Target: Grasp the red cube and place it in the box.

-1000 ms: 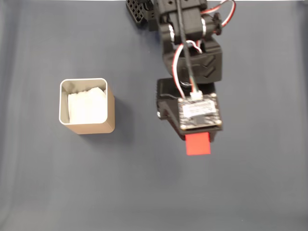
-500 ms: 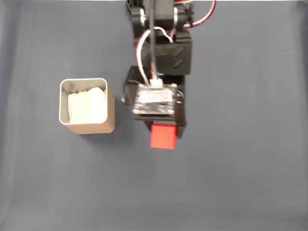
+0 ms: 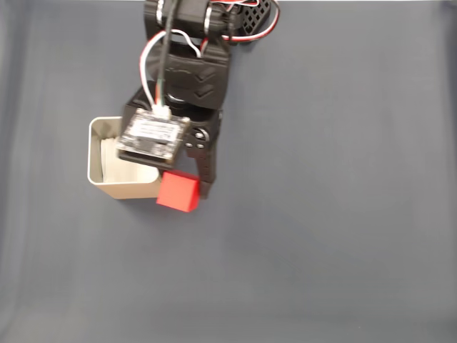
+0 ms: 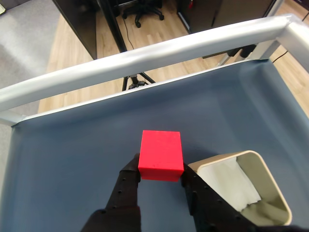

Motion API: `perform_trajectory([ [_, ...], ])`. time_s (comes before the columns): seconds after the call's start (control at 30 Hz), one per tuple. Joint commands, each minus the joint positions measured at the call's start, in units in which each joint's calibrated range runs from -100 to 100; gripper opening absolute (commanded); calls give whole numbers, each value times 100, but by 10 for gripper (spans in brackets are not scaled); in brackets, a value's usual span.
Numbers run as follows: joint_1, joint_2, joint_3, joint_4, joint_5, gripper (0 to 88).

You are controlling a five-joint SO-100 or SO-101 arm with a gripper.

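Note:
The red cube (image 3: 178,193) (image 4: 160,154) is held off the blue-grey mat between the black fingers of my gripper (image 3: 182,191) (image 4: 159,175), which is shut on it. In the fixed view the cube hangs just off the box's lower right corner. The box (image 3: 121,187) (image 4: 268,186) is tan with a pale rim and white lining; the arm covers its right half in the fixed view. In the wrist view the box sits to the lower right of the cube, its near corner close to the right finger (image 4: 200,200).
A blue-grey mat (image 3: 335,214) covers the table. In the wrist view a silver frame rail (image 4: 145,55) runs along the mat's far edge, with a wood floor and an office chair base (image 4: 142,9) beyond.
The arm has swung left in the fixed view, carrying the red cube from right of centre to the box's lower right corner. The box has not moved.

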Motion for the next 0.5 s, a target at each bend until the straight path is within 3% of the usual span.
perform_trajectory([
  [0.0,269,-193,-80,8,44,1],
  [0.47,1043,-349,239,82,176,2],
])
